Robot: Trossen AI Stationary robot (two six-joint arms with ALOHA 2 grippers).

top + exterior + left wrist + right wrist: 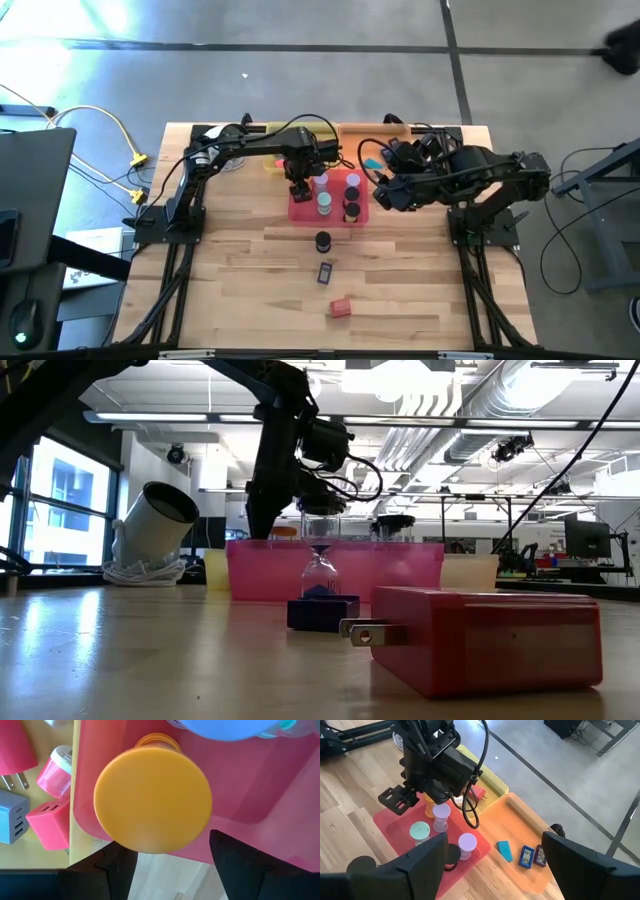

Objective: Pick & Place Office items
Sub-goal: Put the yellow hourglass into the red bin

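Observation:
My left gripper (298,188) (172,862) is open and points down over the pink tray (305,213), just above an orange-topped cylinder (152,800) (429,810) that stands upright in it. A teal cylinder (420,831), two lilac ones (441,815) (467,844) and two black ones (352,211) also stand in the tray. On the bare table lie a black cylinder (323,241), a dark rectangular piece (325,272) and a red plug block (341,308) (480,635). My right gripper (383,190) (492,865) waits open beside the tray's right end.
An orange tray (520,825) at the far right holds a teal block (504,851) and two blue pieces (526,856). A yellow tray (40,845) holds pink and blue chargers. A white roll (160,520) lies at the far left. Free wood stretches along the near edge.

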